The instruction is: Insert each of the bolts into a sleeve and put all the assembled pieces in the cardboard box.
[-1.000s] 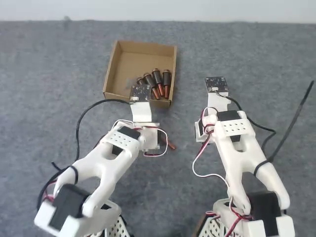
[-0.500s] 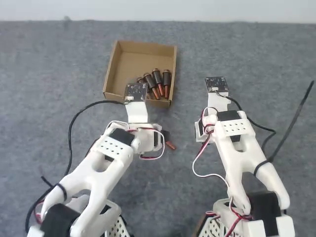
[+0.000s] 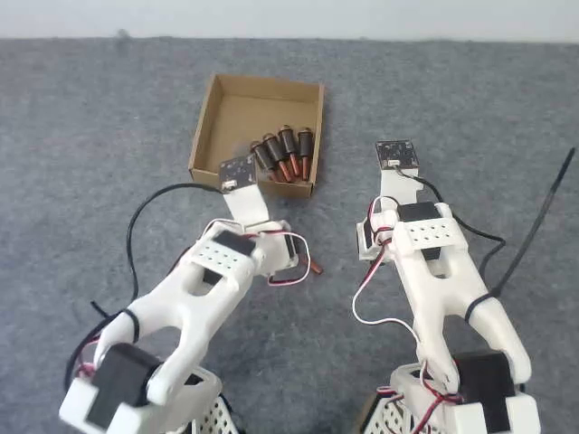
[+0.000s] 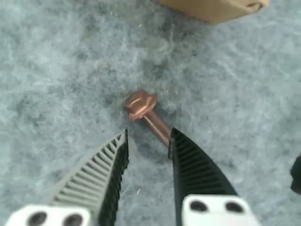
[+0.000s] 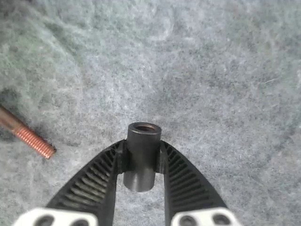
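Note:
A copper bolt (image 4: 143, 109) with a hex head lies on the grey carpet, and its shaft runs between the fingertips of my left gripper (image 4: 148, 146), which is open just above it. The shaft touches one fingertip (image 4: 175, 141). From the high view the bolt's tip (image 3: 315, 268) pokes out beside the left wrist. My right gripper (image 5: 141, 150) is shut on a dark sleeve (image 5: 142, 157), held upright with its bore facing up. The bolt's threaded end (image 5: 28, 134) lies off to one side of it. The cardboard box (image 3: 217, 117) holds several assembled pieces (image 3: 285, 155).
A corner of the box (image 4: 216, 7) lies just beyond the bolt. Both arms (image 3: 425, 253) stand side by side at the near edge with cables trailing. A thin black rod (image 3: 538, 226) leans at the right. Grey carpet covers the table.
The left arm's wrist has turned slightly over the bolt. The bolt still lies on the carpet, and the right arm has kept still.

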Controlling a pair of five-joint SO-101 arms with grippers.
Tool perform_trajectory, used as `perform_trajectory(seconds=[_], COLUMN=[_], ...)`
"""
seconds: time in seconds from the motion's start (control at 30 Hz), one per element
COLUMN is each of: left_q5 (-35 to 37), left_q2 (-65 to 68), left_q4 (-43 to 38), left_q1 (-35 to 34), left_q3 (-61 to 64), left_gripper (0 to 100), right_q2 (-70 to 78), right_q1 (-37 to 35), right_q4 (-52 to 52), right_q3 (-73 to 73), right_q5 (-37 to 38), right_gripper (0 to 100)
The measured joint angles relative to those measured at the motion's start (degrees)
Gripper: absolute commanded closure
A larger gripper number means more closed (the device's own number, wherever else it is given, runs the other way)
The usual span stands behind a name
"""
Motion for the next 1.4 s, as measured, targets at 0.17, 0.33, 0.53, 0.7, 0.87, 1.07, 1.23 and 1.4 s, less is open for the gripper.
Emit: perform_trajectory(seconds=[0.17,0.33,0.53,0.7,0.87,1.07,1.23,1.4], left_q5=[0.0,0.0,0.0,0.3,0.2,-6.9,-17.4,-25.4], left_q2=[2.5,5.6,11.2,13.5,13.6,13.8,12.4,8.4], left_q4=[1.9,3.5,6.9,9.8,10.4,10.7,10.9,11.9], left_q1=[1.2,1.2,1.2,1.2,1.1,-4.4,-9.8,-11.3], left_q3=[-2.5,-6.2,-11.6,-14.0,-14.2,-14.2,-14.1,-12.7], left_gripper=[87,87,87,91,98,98,98,98], right_q2=[0.0,0.0,0.0,0.0,0.0,0.0,0.0,0.0], right_q1=[0.0,0.0,0.0,-0.1,0.0,0.0,-0.1,0.1], right_q4=[0.0,0.0,0.0,0.0,0.0,0.0,0.0,0.0], right_q3=[0.0,0.0,0.0,0.0,0.0,0.0,0.0,0.0], right_q5=[0.0,0.0,0.0,0.0,0.0,0.0,0.0,0.0], right_gripper=[99.1,99.1,99.1,99.1,99.1,99.1,99.1,99.1])
